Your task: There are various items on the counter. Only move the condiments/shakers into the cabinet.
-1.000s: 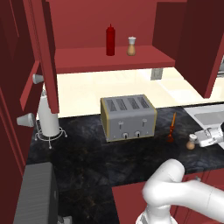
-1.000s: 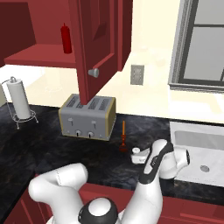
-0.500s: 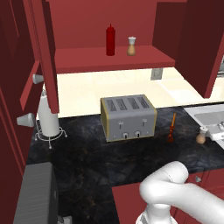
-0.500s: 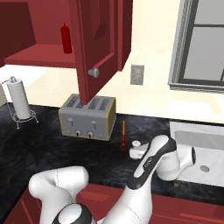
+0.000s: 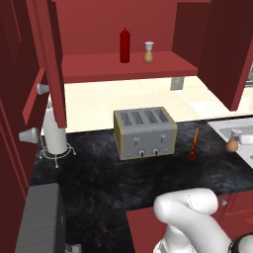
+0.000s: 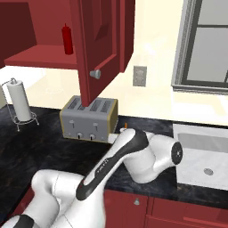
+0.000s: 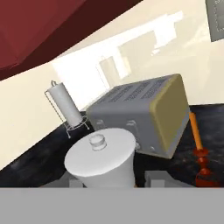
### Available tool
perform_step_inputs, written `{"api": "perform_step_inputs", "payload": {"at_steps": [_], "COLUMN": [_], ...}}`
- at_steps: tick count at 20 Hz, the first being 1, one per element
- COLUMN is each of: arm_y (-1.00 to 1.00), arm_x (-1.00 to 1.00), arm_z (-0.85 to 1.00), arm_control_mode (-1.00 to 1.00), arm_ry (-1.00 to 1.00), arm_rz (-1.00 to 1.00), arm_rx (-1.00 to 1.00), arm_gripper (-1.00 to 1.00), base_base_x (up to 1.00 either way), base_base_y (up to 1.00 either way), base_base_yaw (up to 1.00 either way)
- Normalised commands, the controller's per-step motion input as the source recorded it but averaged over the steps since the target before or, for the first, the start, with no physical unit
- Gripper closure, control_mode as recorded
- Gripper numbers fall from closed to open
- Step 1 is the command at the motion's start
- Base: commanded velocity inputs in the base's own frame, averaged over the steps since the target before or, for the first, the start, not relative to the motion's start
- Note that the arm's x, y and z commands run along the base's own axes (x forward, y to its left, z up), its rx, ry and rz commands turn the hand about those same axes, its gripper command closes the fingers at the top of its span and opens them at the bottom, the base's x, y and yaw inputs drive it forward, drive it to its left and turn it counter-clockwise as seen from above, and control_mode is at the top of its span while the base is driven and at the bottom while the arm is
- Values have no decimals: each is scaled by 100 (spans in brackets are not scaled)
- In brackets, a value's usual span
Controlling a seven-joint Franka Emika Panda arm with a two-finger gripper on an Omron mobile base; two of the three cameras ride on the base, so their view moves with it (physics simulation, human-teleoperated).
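On the cabinet (image 5: 99,69) shelf, the red bottle (image 5: 125,45) and one shaker (image 5: 148,52) are seen standing. The second shaker (image 7: 101,157) is seen between the fingers (image 7: 159,178) of the end effector (image 7: 113,181); whether it is gripped cannot be told. Behind it on the counter (image 5: 99,178) stand the toaster (image 5: 145,132), orange candle (image 5: 194,144) and paper towel holder (image 5: 53,133).

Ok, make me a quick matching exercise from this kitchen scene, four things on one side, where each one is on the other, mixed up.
Things:
1. red bottle
2. toaster
3. paper towel holder
4. orange candle in a red candlestick

Places:
A. counter, far left, under an open cabinet door
B. cabinet shelf, beside a tan shaker
C. counter, between toaster and sink
D. middle of the counter, below the shelf

Pairs: 1-B, 2-D, 3-A, 4-C
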Motion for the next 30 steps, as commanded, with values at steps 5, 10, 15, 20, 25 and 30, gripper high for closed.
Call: {"api": "perform_step_inputs", "payload": {"at_steps": [5, 10, 15, 20, 25, 30], "arm_y": [65, 68, 100, 100, 100, 100], "arm_x": [-100, -100, -75, -27, 3, 5], "arm_z": [97, 97, 96, 100, 85, 55], "arm_control_mode": [-100, -100, -100, -100, -100, -100], "arm_ry": [0, 3, 1, 0, 4, 1], "arm_rz": [-41, -24, -12, -2, -1, -16], "arm_rx": [0, 0, -6, -16, -27, -43], "arm_gripper": [100, 100, 100, 100, 100, 100], "base_base_x": [0, 0, 0, 0, 0, 0], "base_base_y": [0, 0, 0, 0, 0, 0], "base_base_yaw": [0, 0, 0, 0, 0, 0]}}
